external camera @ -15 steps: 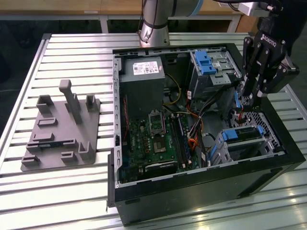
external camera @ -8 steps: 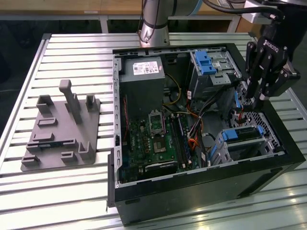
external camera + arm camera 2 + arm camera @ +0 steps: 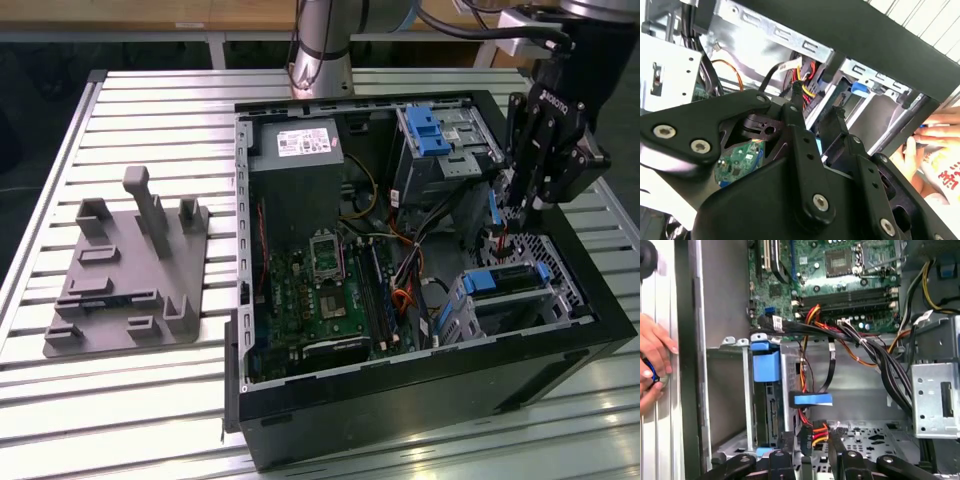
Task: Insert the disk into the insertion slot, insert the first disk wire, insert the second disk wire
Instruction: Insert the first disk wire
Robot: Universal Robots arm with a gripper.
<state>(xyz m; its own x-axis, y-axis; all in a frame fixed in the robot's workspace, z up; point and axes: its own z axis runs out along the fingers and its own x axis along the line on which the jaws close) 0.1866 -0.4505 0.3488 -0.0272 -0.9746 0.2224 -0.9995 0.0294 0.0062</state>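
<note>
While the disk [image 3: 505, 280] sits in the insertion slot [image 3: 467, 315] just beside the fingertips, the gripper [image 3: 810, 446] appears closed on the black plug of a disk wire [image 3: 816, 431] (red, yellow and black leads), though contact at the pads is partly hidden. Judged from this, the leads are light and limp and will not transmit a push. The plug body is rigid and is the proper hold. Its contacts are likely fragile, so square alignment matters.
</note>
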